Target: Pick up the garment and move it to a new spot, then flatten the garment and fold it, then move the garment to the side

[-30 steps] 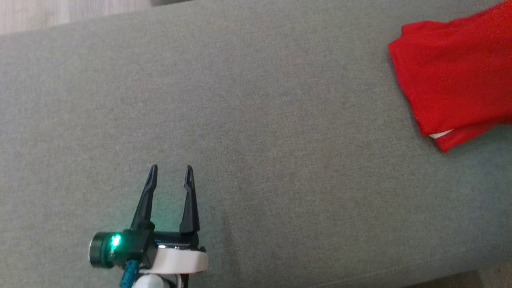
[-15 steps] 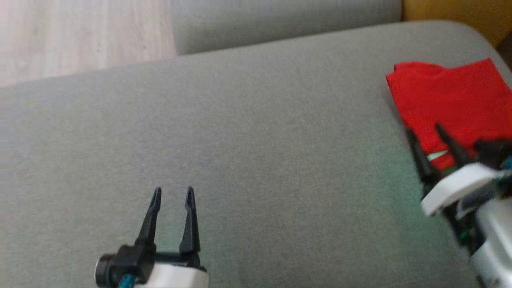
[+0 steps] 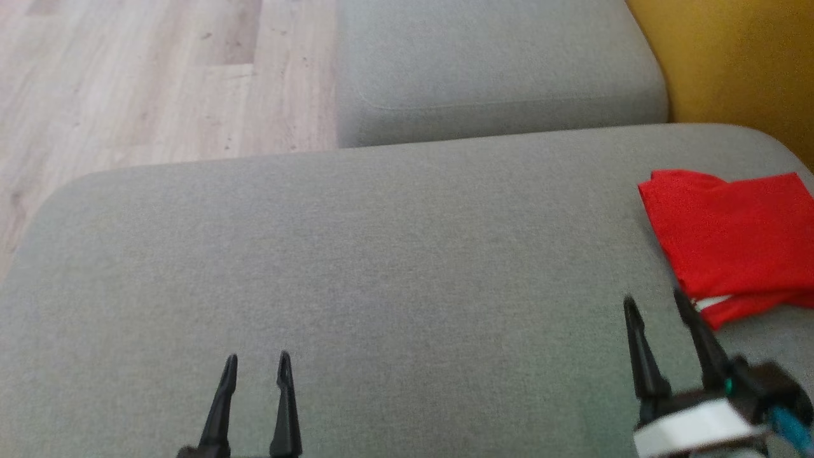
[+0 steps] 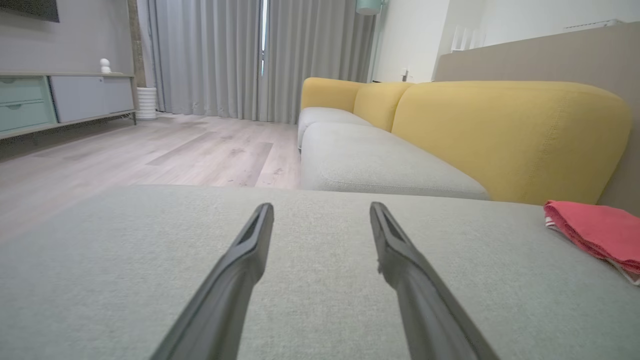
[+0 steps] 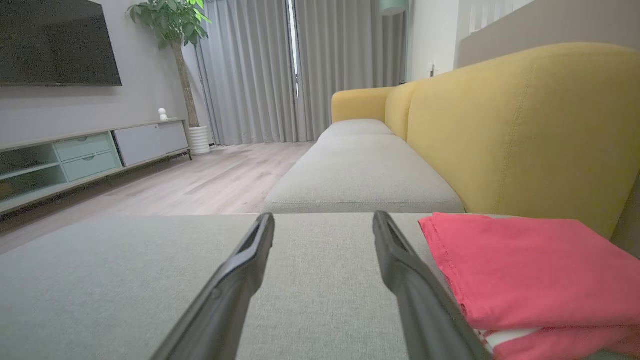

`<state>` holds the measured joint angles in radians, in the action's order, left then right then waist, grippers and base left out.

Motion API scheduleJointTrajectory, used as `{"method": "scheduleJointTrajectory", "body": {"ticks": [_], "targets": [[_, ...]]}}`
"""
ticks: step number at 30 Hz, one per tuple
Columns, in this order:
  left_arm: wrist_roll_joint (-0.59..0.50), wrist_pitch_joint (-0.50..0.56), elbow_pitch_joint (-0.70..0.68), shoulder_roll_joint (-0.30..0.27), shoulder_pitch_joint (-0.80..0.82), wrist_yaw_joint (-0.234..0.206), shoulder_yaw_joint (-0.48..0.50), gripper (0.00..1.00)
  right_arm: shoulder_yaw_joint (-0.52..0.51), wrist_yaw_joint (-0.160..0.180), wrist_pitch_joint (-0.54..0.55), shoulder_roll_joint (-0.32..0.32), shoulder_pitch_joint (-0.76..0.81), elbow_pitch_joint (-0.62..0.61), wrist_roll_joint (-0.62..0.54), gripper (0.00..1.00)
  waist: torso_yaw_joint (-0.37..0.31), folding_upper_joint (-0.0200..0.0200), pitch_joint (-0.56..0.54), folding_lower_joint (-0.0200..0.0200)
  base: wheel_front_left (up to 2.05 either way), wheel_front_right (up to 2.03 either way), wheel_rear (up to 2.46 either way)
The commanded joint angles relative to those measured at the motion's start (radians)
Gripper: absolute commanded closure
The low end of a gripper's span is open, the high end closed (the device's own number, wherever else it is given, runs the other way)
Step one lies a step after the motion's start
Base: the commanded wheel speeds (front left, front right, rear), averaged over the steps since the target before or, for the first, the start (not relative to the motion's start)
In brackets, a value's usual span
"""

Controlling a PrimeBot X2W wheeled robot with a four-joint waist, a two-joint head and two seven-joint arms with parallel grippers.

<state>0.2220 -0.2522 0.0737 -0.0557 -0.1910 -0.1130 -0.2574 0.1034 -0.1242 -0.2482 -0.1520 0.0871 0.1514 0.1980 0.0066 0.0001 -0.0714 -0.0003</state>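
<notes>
Soft daylight, slight head-view blur

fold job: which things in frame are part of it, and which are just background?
Job:
red garment, folded, at the right end of the grey cushion
right gripper, open, just beside the garment
left gripper, open, over bare cushion

Background:
second cushion
yellow backrest
wood floor
TV
plant
curtains
cabinet

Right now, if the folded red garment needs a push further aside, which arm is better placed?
Right, probably. The right gripper is open with its fingertips just beside the garment; the left gripper sits far across the cushion.
</notes>
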Motion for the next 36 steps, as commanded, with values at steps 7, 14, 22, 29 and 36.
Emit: {"method": "scheduleJointTrajectory", "body": {"ticks": [7, 14, 22, 29, 36], "targets": [[-0.047, -0.01, -0.07, 0.005, -0.033, 0.019, 0.06, 0.0, -0.046, -0.007, -0.013, 0.054, 0.107, -0.084, -0.084, 0.0, 0.029, -0.0001, -0.021, 0.0003, 0.0, 0.0, 0.0], [-0.044, -0.01, -0.072, 0.005, -0.054, 0.018, 0.072, 0.0, -0.058, -0.007, -0.013, 0.069, 0.136, -0.087, -0.121, 0.0, 0.031, -0.0001, -0.032, 0.0003, 0.0, 0.0, 0.0], [-0.053, -0.01, -0.057, 0.005, -0.052, 0.012, 0.076, 0.0, -0.052, -0.007, -0.013, 0.073, 0.14, -0.082, -0.136, 0.0, 0.027, -0.0001, -0.039, 0.0003, 0.0, 0.0, 0.0], [-0.021, 0.008, 0.036, -0.001, -0.086, 0.018, 0.034, 1.0, -0.072, 0.0, 0.005, 0.079, 0.172, 0.017, -0.103, 1.0, 0.026, -0.0001, -0.037, 0.0003, 0.0, 0.0, 0.0], [0.079, 0.025, 0.044, -0.007, -0.061, 0.032, 0.048, 1.0, -0.075, 0.0, 0.024, 0.075, 0.147, 0.022, 0.003, 1.0, 0.023, -0.0001, -0.03, 0.0003, 0.0, 0.0, 0.0]]}}
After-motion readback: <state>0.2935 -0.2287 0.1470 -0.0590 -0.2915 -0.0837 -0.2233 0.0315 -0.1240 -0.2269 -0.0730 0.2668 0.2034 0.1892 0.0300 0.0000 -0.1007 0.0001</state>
